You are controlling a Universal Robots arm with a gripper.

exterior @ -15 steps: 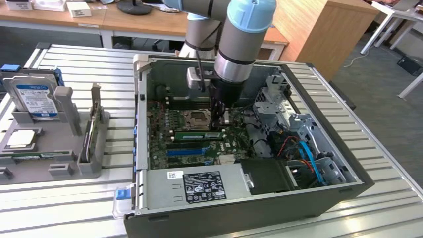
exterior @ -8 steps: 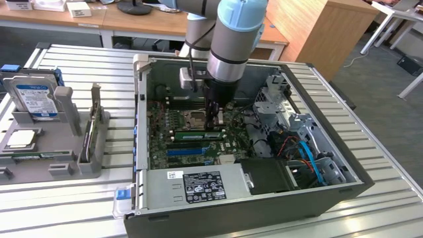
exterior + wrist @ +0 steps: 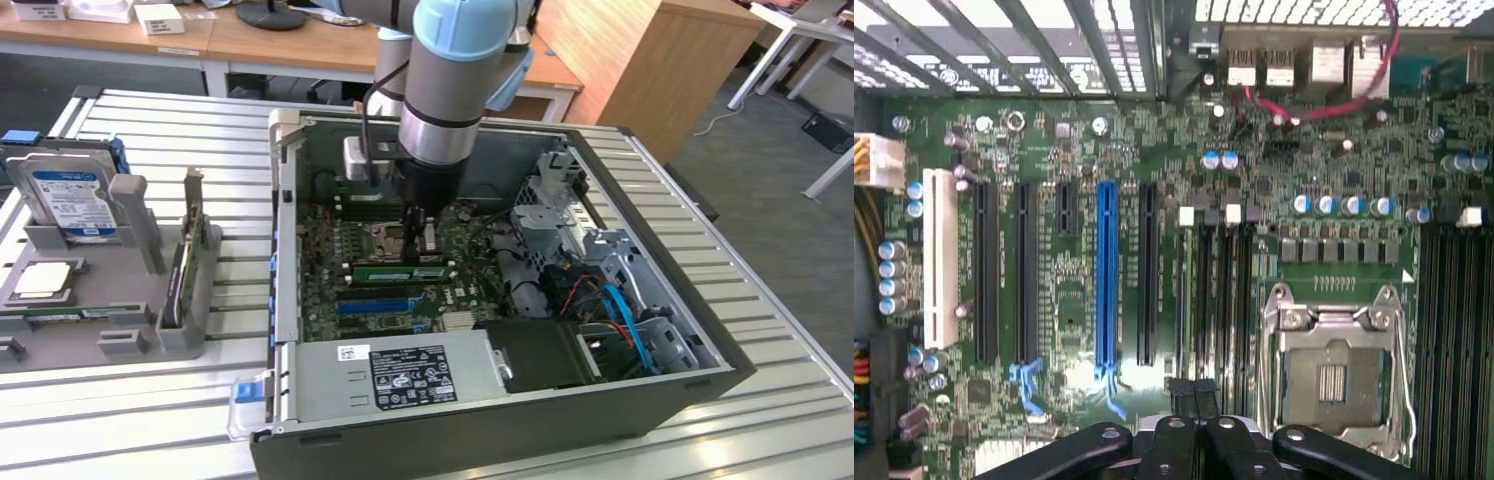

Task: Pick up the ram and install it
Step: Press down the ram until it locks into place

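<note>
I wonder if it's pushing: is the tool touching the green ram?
Cannot tell. In the exterior view the tool ends right at the ram, hiding any gap.

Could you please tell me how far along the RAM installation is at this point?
Done: pick-up looks finished, as the ram stands on edge on the motherboard beside the CPU socket. In hand: the tool, shut, sits right above the ram; whether it grips or presses it I cannot tell. Left: full seating in the slot, which the pictures do not settle.
</note>
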